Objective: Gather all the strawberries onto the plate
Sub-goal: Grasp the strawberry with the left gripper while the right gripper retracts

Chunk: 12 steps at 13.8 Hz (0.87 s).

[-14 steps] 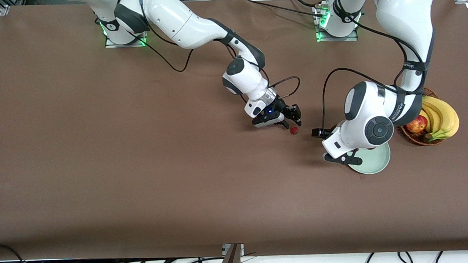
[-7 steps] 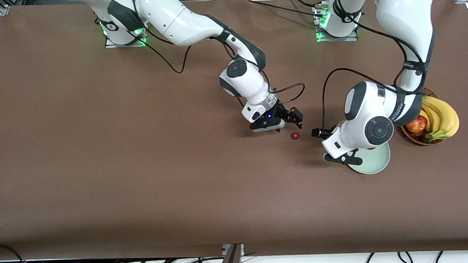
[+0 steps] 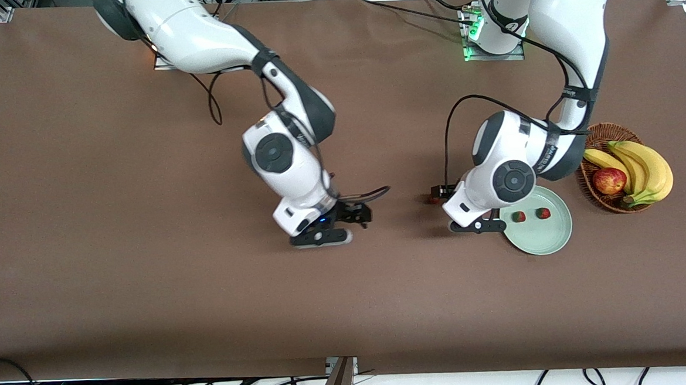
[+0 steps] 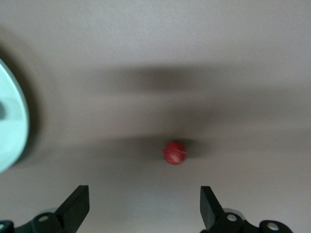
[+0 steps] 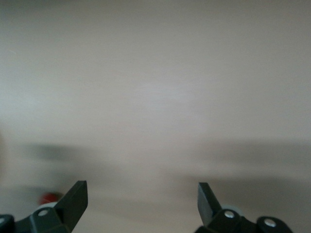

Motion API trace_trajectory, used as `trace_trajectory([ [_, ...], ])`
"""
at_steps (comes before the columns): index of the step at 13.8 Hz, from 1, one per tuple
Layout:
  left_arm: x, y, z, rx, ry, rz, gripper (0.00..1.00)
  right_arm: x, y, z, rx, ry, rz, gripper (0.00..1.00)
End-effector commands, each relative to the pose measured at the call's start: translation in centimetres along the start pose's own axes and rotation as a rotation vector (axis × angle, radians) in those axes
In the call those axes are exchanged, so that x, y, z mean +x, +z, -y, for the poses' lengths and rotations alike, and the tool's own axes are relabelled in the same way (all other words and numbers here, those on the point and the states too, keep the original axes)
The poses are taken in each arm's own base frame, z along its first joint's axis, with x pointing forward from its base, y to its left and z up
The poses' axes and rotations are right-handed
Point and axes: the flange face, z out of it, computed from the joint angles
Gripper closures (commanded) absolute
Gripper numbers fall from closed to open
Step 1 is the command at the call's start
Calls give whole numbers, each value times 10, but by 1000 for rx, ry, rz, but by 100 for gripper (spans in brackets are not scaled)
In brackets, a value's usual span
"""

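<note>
The right gripper [image 3: 357, 220] has released the third strawberry [image 3: 433, 199] and withdrawn, jaws wide, empty. The left gripper [image 3: 451, 209], also spread empty, has moved off the mint-green plate [image 3: 548, 241], toward that berry on the table. Two strawberries [image 3: 518, 216] already sit plated.

Both my arms out over the table, fingers spread on each.

My right gripper [image 3: 363, 214] hangs well above bare tabletop, elbow bent, wrist turned down, jaws wide apart. My left gripper [image 3: 437, 194] hangs low by the table's middle, forearm folded back under the elbow, jaws equally wide, nothing between them.
</note>
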Motion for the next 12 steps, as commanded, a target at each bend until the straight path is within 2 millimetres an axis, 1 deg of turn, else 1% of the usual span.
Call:
trace_trajectory([
  [1, -4, 5, -35, -2, -71, -45, 0, 20, -35, -58, -42, -95, 101, 0],
  [2, -4, 12, -43, -4, -112, -55, 0, 29, -43, -85, -61, -117, 136, 0],
  [3, -7, 17, -56, -9, -118, -70, 0, 38, -53, -115, -83, -133, 173, 0],
  [4, -9, 21, -63, -15, -114, -85, 0, 46, -63, -145, -97, -132, 205, 0],
  [5, -7, 25, -66, -21, -114, -97, 0, 54, -69, -176, -103, -119, 226, 0],
  [6, -9, 29, -73, -23, -109, -104, 0, 62, -88, -199, -103, -109, 217, 0],
  [7, -11, 36, -78, -22, -105, -105, 0, 69, -104, -227, -111, -107, 219, 0],
  [8, -12, 41, -80, -20, -115, -101, 0, 71, -113, -250, -144, -121, 241, 0],
  [9, -16, 49, -87, -13, -116, -91, 0, 72, -139, -266, -187, -157, 240, 0],
  [10, -20, 58, -90, -2, -115, -82, 0, 71, -156, -274, -234, -188, 244, 0],
  [11, -22, 64, -84, 19, -113, -78, 0, 72, -166, -285, -281, -189, 243, 0],
  [12, -22, 65, -76, 64, -91, -92, 0, 73, -186, -291, -309, -185, 220, 0],
])
